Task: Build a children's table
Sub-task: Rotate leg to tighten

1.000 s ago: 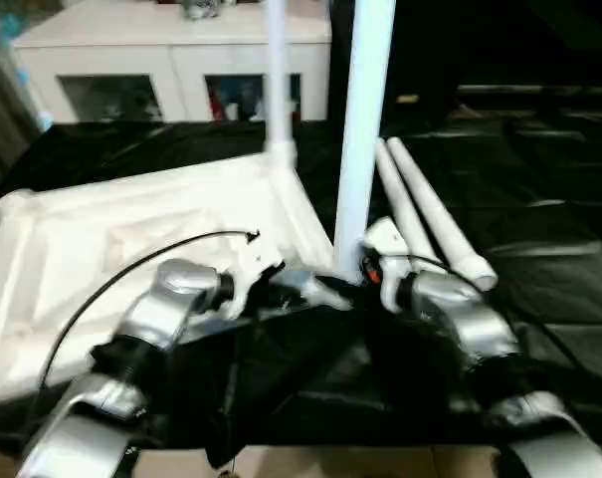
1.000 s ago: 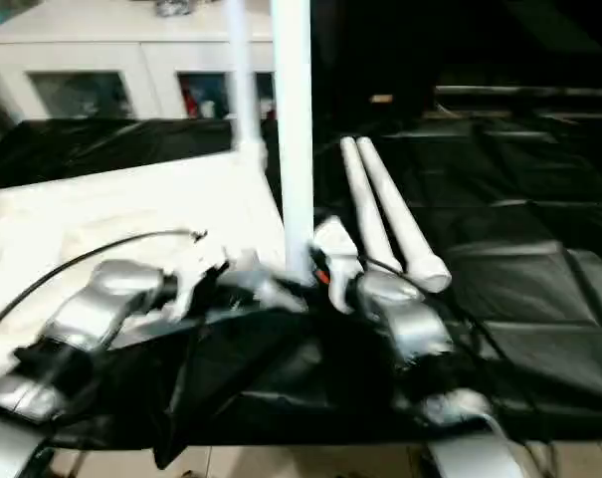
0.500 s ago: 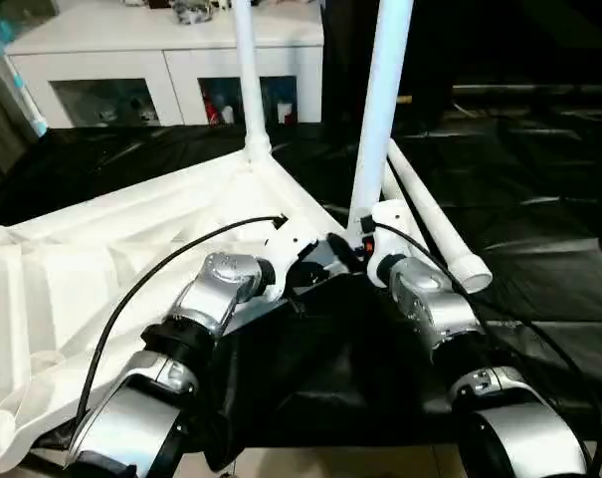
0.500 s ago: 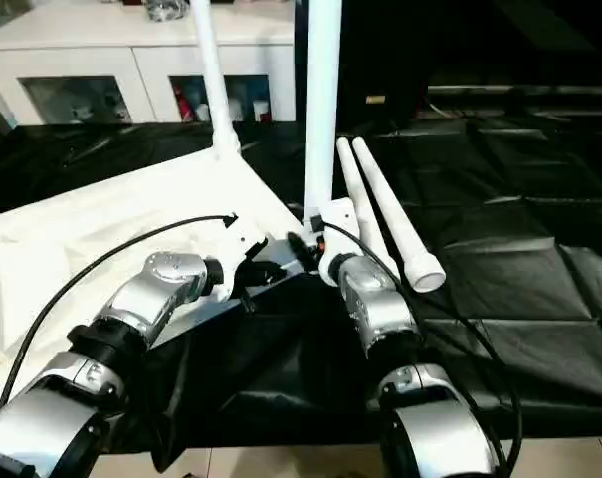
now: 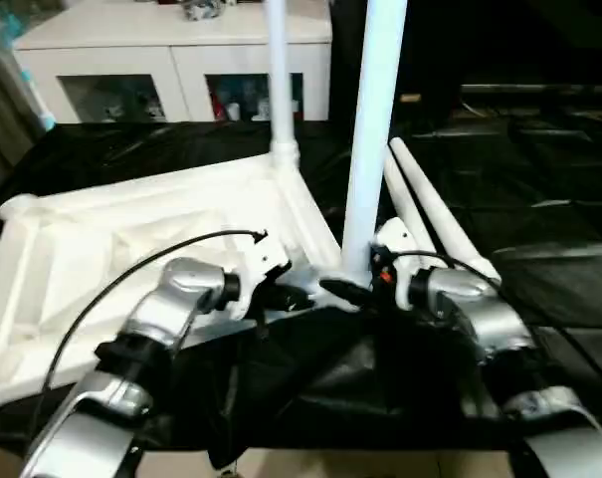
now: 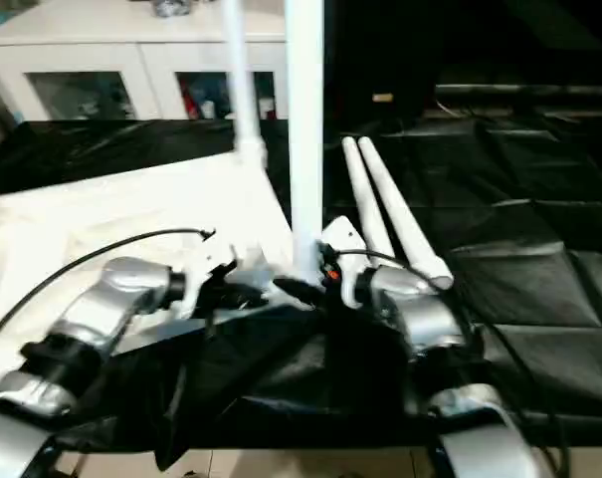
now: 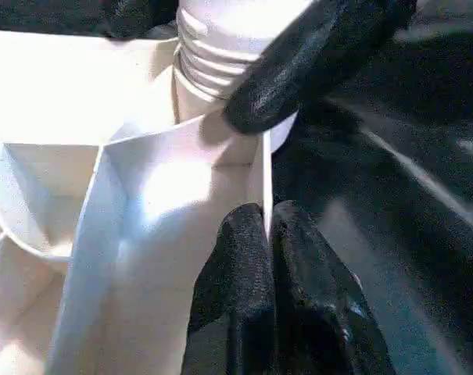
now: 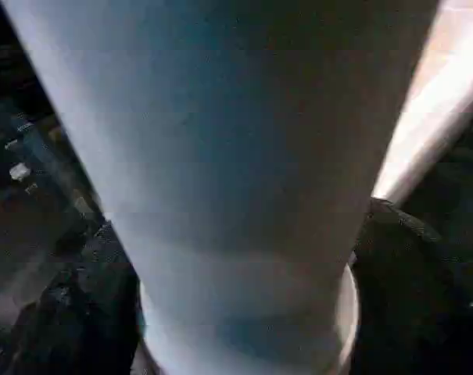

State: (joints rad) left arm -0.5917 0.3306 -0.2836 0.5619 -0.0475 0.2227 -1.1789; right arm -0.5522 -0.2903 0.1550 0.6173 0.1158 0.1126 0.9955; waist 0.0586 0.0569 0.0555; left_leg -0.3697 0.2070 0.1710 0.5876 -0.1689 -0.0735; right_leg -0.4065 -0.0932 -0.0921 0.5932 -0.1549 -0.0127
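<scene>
Background: black sheeting (image 5: 539, 209) covers the work surface; white cabinet with glass doors (image 5: 171, 65) stands behind it.
Change: camera view has shifted since half a second ago. Against the table, the near leg stands at the same corner, and both pincers stay at its base.
Table position: children's table top (image 5: 131, 239) lies upside down on the robot's left half of the sheeting, ribbed underside up.
Near leg: near leg (image 5: 372, 129) stands in the corner socket closest to the robot, long axis vertical, upper end cut off by the frame edge. Threaded end (image 7: 220, 55) sits at the socket mouth; threads are visible above the rim.
Far leg: far leg (image 5: 279, 75) stands upright in the corner behind, top also cut off.
Loose legs: two loose legs (image 5: 435, 214) lie side by side, touching, on the sheeting to the robot's right, long axes running away from the robot, open ends nearest it.
Left pincer: left pincer (image 7: 267, 234) is pressed together on the thin edge wall of the top beside the socket.
Right pincer: right pincer (image 5: 355, 291) has its black fingers (image 8: 408, 289) either side of the near leg's base, pinching it.
Hard to see: socket rim under the right pincer is hidden.
</scene>
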